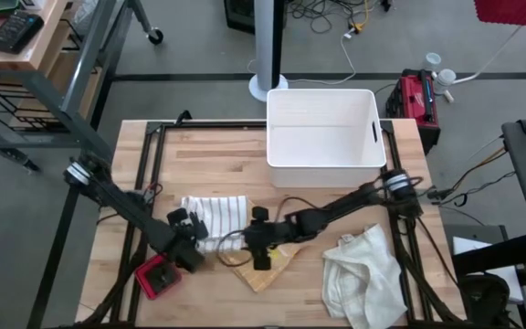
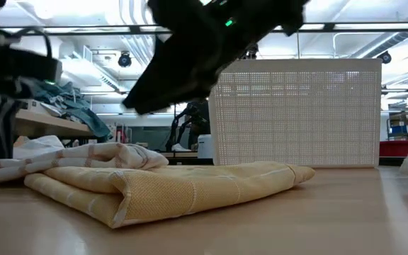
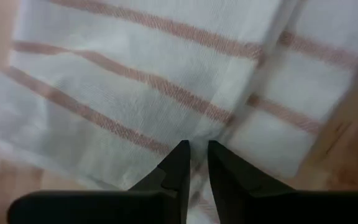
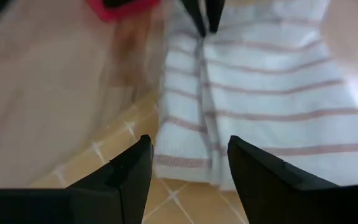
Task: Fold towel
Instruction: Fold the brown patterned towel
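A white towel with reddish stripes lies flat on the wooden table, and its edge overlaps a folded yellow towel, which rests on the table toward the near edge. In the low view the yellow towel lies in front and the striped towel behind it on the left. My left gripper is at the striped towel's near-left edge, shut on it. My right gripper is open and hovers over the seam between the striped towel and the yellow towel, touching neither. My left gripper pinches the striped towel between its two fingers at the near-left edge, coming slanting down from the table's left. A raised crease runs away from the fingers across the cloth. The towel lies on the table; one layer or several, I cannot tell.
A white plastic bin stands at the far edge of the table. A crumpled white cloth lies near the right corner. A red object sits beside my left arm at the near-left. Bare wood shows between bin and towels.
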Tool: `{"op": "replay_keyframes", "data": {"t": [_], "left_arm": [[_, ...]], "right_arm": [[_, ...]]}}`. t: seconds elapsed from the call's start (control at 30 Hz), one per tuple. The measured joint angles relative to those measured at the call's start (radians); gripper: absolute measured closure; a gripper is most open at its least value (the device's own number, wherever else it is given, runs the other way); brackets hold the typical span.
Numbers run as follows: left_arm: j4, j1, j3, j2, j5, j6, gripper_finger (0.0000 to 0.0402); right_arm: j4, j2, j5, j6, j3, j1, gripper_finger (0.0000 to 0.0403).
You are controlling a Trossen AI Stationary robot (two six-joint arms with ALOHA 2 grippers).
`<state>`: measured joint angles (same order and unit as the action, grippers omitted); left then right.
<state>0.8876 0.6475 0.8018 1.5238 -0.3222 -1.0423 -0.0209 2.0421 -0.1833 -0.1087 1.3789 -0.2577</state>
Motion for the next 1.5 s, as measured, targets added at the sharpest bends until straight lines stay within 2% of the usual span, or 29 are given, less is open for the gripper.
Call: {"op": "replay_keyframes", "data": {"t": [0.2, 0.3, 0.5, 0.67, 0.93, 1.27, 1.5], "left_arm": [[-0.239, 0.008, -0.208, -0.159, 0.024, 0.026, 0.036], [-0.283, 0.012, -0.263, -0.225, 0.058, 0.02, 0.0356], [-0.268, 0.016, -0.283, -0.328, 0.092, 0.036, 0.0354], [-0.215, 0.018, -0.253, -0.372, 0.151, 0.045, 0.0363], [-0.192, 0.035, -0.24, -0.324, 0.152, 0.205, 0.0351], [-0.17, 0.035, -0.219, -0.181, 0.045, 0.222, 0.03], [-0.059, 0.037, -0.116, -0.16, 0.02, 0.227, 0.0299]], "right_arm": [[0.148, 0.149, -0.005, -0.006, 0.173, 0.042, 0.0204], [0.206, 0.188, -0.001, -0.036, 0.223, 0.054, 0.0204], [0.233, 0.2, -0.015, -0.045, 0.246, 0.06, 0.0207], [0.256, 0.198, -0.085, -0.051, 0.246, 0.063, 0.0252], [0.256, 0.198, -0.088, -0.043, 0.246, 0.07, 0.0389], [0.258, 0.198, -0.082, -0.028, 0.246, 0.066, 0.0398], [0.256, 0.197, -0.106, -0.003, 0.246, 0.057, 0.0401]]}}
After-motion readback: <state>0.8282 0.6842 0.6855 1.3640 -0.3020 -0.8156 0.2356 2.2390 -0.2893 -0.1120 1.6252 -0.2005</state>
